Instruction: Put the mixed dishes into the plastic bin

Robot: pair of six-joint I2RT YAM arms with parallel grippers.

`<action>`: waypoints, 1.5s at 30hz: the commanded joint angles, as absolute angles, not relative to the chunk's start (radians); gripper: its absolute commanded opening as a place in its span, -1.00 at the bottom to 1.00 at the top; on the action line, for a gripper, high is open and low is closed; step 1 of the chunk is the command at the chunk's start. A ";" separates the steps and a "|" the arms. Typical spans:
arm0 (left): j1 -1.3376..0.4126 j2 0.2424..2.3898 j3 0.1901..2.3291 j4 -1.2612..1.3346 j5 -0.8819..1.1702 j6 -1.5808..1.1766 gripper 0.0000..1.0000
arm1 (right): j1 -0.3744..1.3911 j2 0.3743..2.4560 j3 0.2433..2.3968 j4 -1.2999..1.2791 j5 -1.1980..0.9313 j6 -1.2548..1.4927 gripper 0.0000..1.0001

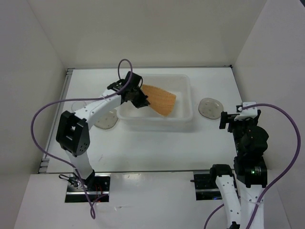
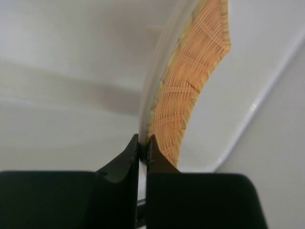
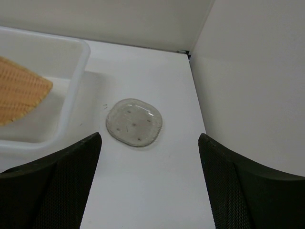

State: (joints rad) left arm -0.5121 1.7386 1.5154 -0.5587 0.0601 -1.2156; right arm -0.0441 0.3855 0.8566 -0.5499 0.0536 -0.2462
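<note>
1. Plate point(image 1: 162, 99), orange and ribbed, sits tilted inside the plastic bin point(image 1: 189, 98), one corner hidden by the left gripper point(image 2: 143, 143), which is pinched tight on its rim.
2. Beside the bin, the left saucer point(image 1: 106, 119) lies partly under that arm.
3. Wide apart and empty, the right gripper point(image 3: 148, 143) hovers near the right saucer point(image 3: 134, 122).

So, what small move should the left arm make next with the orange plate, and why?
Probably open the left claw to let go. It pinches the orange plate by its edge, and the plate hangs tilted, already within the plastic bin.
</note>
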 commanded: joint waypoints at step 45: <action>-0.583 1.510 1.603 -0.716 -0.526 -0.798 0.98 | 0.115 0.484 0.810 -0.416 0.147 -0.229 0.97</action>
State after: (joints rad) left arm -0.5964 1.5669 1.7187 -0.6300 -0.3882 -0.9661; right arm 0.1055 0.4046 0.8055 -0.4637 0.1242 -0.2325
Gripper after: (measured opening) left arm 0.992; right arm 0.983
